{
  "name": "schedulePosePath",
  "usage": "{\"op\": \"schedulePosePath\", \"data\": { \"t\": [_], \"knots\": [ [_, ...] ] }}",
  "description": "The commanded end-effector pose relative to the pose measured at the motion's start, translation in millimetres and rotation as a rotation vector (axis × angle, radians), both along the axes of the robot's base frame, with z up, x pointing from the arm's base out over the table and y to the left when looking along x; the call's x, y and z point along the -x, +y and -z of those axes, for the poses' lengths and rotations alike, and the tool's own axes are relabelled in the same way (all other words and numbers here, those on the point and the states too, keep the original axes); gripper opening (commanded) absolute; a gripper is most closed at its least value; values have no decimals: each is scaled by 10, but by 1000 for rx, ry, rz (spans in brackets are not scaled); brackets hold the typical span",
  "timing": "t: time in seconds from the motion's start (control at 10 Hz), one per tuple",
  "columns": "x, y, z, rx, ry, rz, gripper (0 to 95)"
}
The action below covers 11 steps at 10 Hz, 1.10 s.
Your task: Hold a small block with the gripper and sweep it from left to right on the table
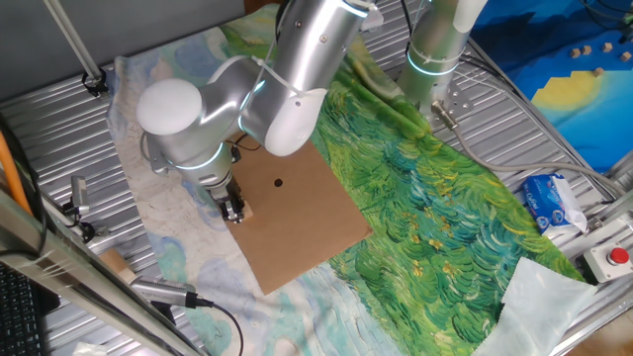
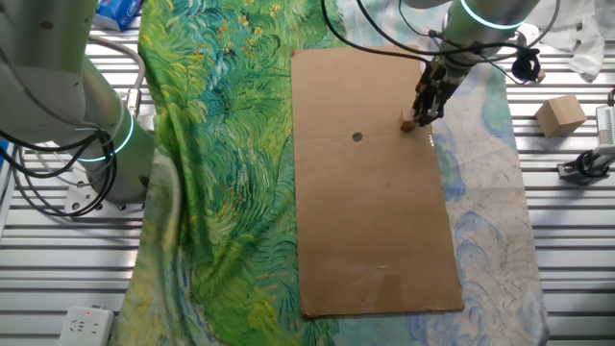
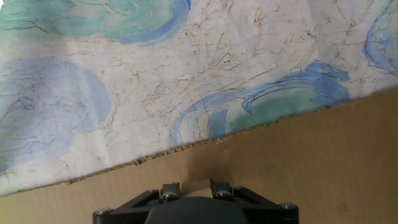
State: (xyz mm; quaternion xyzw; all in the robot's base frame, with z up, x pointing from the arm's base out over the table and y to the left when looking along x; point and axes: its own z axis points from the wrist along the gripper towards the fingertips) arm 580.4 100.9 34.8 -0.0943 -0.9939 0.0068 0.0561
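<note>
- The small block sits low on the cardboard sheet, near its edge, pinched in the tool.
- The tool's fingers look closed narrowly on the block.
- I'd keep it pressed lightly to the desk and slide it level, past the black dot.
- No readable writing anywhere.
</note>
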Motion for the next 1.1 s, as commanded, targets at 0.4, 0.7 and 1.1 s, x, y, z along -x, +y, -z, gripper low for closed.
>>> {"op": "schedulePosePath", "data": {
  "t": [0.4,0.7,1.1],
  "knots": [
    [1,-5,67,3,-8,-32,950],
    [0,-5,73,6,-12,-32,950],
    [13,-20,-12,97,-8,-59,760]
  ]
}}
